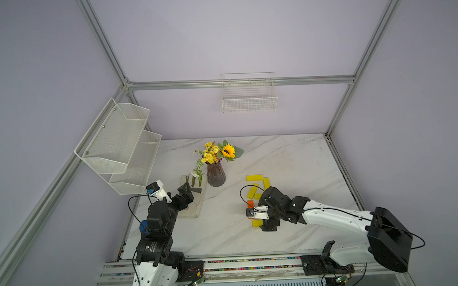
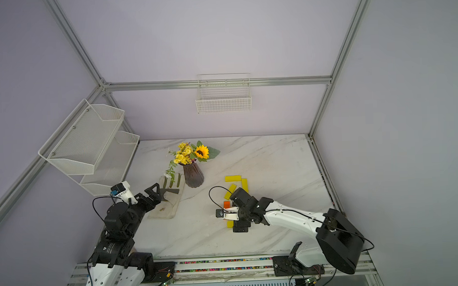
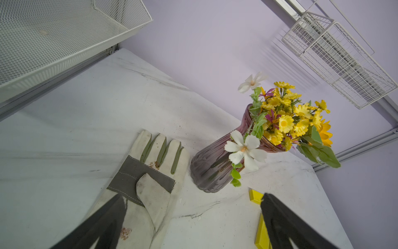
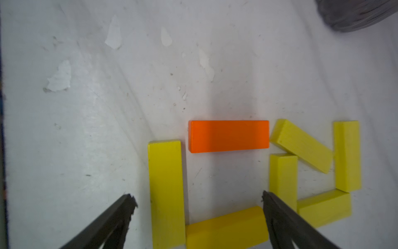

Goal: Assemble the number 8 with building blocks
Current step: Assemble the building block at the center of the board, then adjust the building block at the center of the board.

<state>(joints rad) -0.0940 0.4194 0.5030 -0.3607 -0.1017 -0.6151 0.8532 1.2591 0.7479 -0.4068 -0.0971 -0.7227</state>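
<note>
Several yellow building blocks and one orange block (image 4: 228, 136) lie flat on the marble table, right of centre, in a rough two-loop figure. In the right wrist view a yellow bar (image 4: 165, 191) meets one end of the orange block. Another yellow bar (image 4: 226, 228) lies tilted between my fingers. A middle bar (image 4: 283, 179) and a slanted bar (image 4: 301, 145) sit past the orange block's other end. My right gripper (image 4: 198, 199) hangs open just over them, holding nothing. Both top views show it (image 1: 266, 225) above the near yellow bar (image 1: 257, 223). My left gripper (image 3: 193, 200) is open and empty.
A ribbed purple vase (image 1: 216, 174) of yellow flowers stands left of the blocks. A white work glove (image 1: 196, 202) lies under the left gripper (image 1: 186, 191). A mesh shelf (image 1: 118, 145) hangs on the left wall, a wire basket (image 1: 249, 95) on the back wall.
</note>
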